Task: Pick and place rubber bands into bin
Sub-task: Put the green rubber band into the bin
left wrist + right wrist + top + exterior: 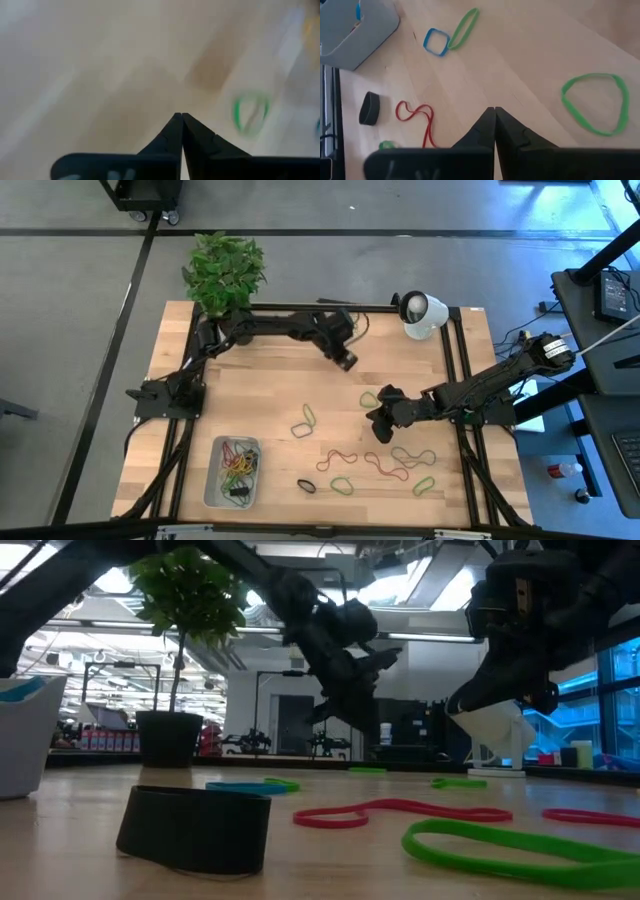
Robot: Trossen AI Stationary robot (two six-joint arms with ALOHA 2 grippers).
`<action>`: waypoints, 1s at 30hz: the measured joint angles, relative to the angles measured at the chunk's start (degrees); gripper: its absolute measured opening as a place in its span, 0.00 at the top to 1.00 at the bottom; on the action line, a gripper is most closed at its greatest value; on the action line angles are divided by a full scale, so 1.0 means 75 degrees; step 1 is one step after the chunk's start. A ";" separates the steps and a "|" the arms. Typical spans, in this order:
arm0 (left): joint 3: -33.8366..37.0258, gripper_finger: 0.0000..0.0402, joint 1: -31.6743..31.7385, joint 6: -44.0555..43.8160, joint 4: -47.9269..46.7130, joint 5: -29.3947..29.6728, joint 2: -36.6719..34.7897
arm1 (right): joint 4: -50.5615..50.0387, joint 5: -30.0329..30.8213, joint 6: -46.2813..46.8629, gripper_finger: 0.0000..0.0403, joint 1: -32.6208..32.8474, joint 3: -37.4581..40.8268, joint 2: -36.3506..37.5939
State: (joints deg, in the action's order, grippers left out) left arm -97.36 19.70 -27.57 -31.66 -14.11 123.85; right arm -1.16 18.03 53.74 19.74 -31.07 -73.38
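Your right gripper [381,411] hangs above the wooden table [270,380] right of centre, fingers [487,131] pressed together and holding nothing; the green rubber band loop [595,103] lies flat just beside it, the blue square band [436,41] and long green band [464,29] touch each other farther toward the pale grey rectangular tray [233,471]. That tray sits at the table's near left, already holding several bands, well apart from both grippers. Your left gripper [346,360] is raised over the far middle, also closed and empty.
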 joint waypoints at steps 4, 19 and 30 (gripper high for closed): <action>0.0003 1.00 -0.0588 0.0084 -0.1205 0.0689 -0.0282 | -0.0010 -0.0298 -0.0207 0.98 0.0001 0.0000 0.0000; 0.0139 0.82 -0.2450 -0.2973 -0.3946 0.2556 -0.0778 | -0.0057 -0.0435 -0.1014 0.98 0.0345 0.0001 0.0000; 0.1614 0.63 -0.2915 -0.5177 -0.2783 0.2140 -0.0775 | -0.0057 -0.0439 -0.1038 0.98 0.0928 0.0000 0.0000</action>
State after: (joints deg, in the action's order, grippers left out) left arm -85.26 -2.16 -66.40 -52.54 1.94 118.04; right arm -1.58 14.74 45.95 26.70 -31.07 -73.38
